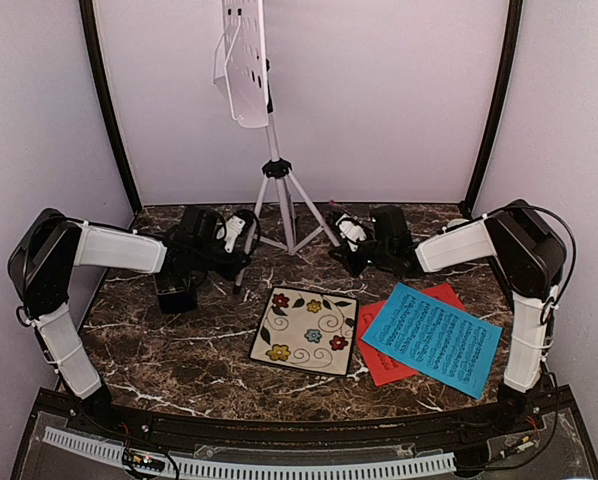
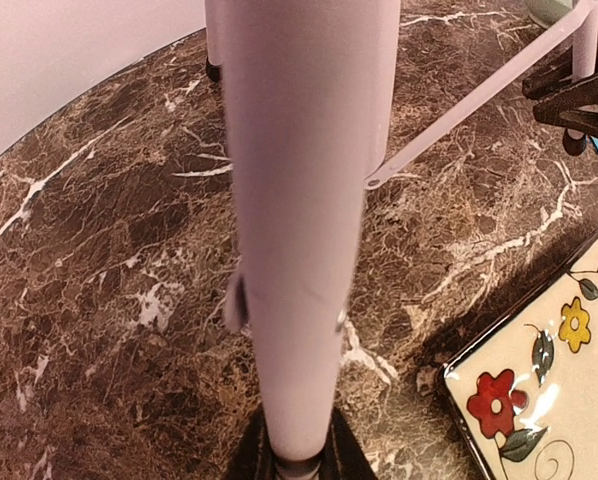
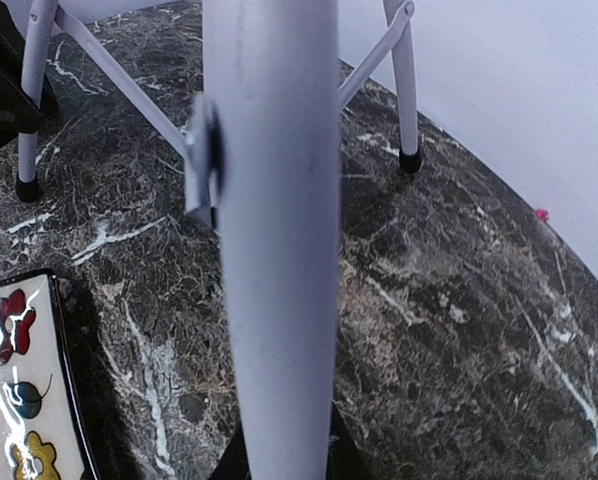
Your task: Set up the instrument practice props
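The white perforated music stand (image 1: pixel 247 70) rises on its tripod (image 1: pixel 277 168) at the back middle of the marble table. My left gripper (image 1: pixel 241 250) is shut on the tripod's left leg (image 2: pixel 294 250), which fills the middle of the left wrist view. On the other side, my right gripper (image 1: pixel 341 240) is shut on the right leg (image 3: pixel 274 250). The blue music sheet (image 1: pixel 434 338) lies over the red music sheet (image 1: pixel 384 365) at the right front. A black block (image 1: pixel 176 288), perhaps the metronome, sits half hidden under my left arm.
A square floral tile (image 1: pixel 307 330) lies at the table's middle front, its corner showing in the left wrist view (image 2: pixel 549 400) and the right wrist view (image 3: pixel 19 400). Pale walls enclose the table on three sides, close behind the tripod's rear foot (image 2: pixel 211 70).
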Controlling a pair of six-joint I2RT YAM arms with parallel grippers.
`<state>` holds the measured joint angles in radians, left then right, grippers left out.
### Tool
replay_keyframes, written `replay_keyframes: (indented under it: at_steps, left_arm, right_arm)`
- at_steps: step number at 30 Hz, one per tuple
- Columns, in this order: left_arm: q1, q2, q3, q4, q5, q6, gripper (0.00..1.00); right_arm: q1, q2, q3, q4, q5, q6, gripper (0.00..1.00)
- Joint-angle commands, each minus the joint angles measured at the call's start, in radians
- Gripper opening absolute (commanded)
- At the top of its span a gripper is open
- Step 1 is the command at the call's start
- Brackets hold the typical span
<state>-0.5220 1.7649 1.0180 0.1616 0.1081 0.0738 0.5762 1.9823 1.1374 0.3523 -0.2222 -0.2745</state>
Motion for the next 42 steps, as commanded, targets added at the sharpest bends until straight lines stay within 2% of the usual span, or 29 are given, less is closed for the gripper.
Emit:
replay_keyframes:
  at_steps: [1, 3, 10, 16, 20, 32, 42]
  left_arm:
    - [-0.028, -0.047, -0.029, -0.052, -0.022, 0.006, 0.00]
    - [-0.039, -0.038, -0.029, -0.047, -0.021, -0.002, 0.00]
    - [-0.080, -0.014, -0.017, -0.052, -0.004, -0.043, 0.00]
    - [-0.088, -0.023, -0.028, -0.070, -0.013, -0.085, 0.00]
    - [-0.129, -0.030, -0.038, -0.091, -0.046, -0.133, 0.00]
    - [-0.188, -0.008, -0.036, -0.110, -0.089, -0.286, 0.02]
    - [-0.218, -0.017, -0.049, -0.088, -0.025, -0.279, 0.08]
  right_arm:
    - [-0.010, 0.027, -0.076, -0.270, 0.214, 0.204, 0.15]
    - [0.004, 0.030, -0.092, -0.262, 0.236, 0.220, 0.18]
    - [0.030, -0.014, -0.134, -0.232, 0.245, 0.256, 0.48]
    - [0.030, -0.106, -0.141, -0.225, 0.243, 0.265, 0.53]
    - [0.030, -0.159, -0.140, -0.208, 0.212, 0.275, 0.62]
    - [0.031, -0.252, -0.089, -0.177, 0.151, 0.320, 0.71]
    - [0.039, -0.209, 0.042, -0.219, 0.134, 0.316, 0.68]
